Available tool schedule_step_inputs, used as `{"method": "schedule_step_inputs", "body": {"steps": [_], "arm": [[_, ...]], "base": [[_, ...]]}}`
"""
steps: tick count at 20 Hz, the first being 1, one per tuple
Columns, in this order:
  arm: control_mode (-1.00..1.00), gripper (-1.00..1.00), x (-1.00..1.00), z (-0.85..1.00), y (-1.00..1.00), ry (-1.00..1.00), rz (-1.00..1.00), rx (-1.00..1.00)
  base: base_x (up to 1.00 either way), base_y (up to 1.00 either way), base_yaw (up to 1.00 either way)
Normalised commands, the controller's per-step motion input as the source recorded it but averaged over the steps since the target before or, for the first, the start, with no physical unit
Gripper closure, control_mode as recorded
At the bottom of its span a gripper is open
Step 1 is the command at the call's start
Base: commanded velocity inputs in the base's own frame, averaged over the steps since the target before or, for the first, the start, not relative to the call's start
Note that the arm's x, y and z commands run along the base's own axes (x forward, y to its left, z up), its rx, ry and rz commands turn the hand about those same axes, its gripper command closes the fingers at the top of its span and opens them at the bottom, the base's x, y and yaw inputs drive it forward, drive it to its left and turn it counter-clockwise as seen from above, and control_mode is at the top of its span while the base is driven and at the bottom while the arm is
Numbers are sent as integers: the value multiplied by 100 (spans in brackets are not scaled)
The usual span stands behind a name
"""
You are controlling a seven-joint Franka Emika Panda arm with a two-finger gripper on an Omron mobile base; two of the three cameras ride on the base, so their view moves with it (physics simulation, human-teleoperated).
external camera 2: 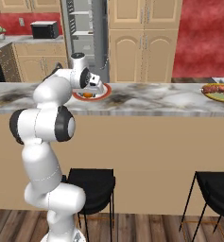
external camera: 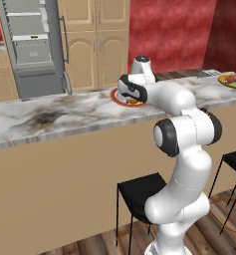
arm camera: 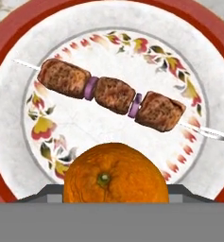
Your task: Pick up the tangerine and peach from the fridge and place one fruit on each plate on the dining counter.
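We are delivering the tangerine (arm camera: pixel 116 175) to the red-rimmed plate (arm camera: pixel 108 19)

It is sitting low over the plate at our end effector (external camera: pixel 132 98); we cannot tell the finger state, while the far yellow-green plate (external camera 2: pixel 212 96) seems to be holding fruit

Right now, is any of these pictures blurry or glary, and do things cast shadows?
Hand view: sharp, even light, no glare on the red-rimmed plate or tangerine. Both base views: softer, slightly blurred; the dining counter shows no clear cast shadows, only dark marbling.
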Motion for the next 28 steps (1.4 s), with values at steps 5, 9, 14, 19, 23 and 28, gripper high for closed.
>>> {"method": "schedule_step_inputs", "body": {"steps": [5,9,14,19,23,28], "arm": [[-100,-100,0,0,0,0,0,0],[-100,-100,0,0,0,0,0,0],[-100,-100,0,0,0,0,0,0],[-100,-100,-26,24,0,-6,-1,0],[-100,-100,-77,54,0,-21,0,0],[-100,-100,-100,42,0,-16,0,3]], "base": [[0,0,0],[0,0,0],[0,0,0],[0,0,0],[0,0,0],[0,0,0]]}}
